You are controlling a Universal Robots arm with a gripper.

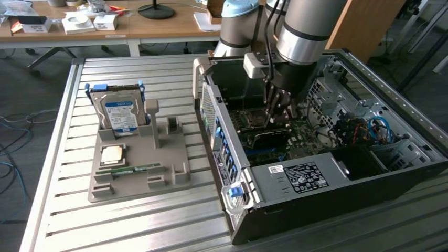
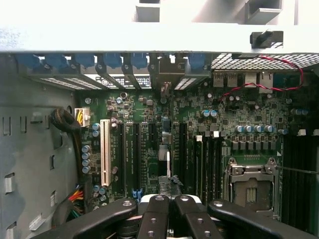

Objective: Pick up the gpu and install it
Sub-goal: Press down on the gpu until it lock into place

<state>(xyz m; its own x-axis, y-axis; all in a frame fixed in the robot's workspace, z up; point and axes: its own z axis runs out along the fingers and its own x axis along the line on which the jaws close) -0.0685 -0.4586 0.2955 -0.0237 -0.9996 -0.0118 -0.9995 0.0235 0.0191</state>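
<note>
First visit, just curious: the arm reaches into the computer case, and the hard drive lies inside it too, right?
No. The arm reaches into the case, but the hard drive stands outside it, in the grey holder; the exterior view shows this.

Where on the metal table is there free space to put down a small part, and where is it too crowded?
Free: the table strip at the exterior view's left of the grey holder, and the patch in front of it. Crowded: the open computer case, where the gripper is lowered over the motherboard, and the holder's slots, holding the hard drive.
</note>
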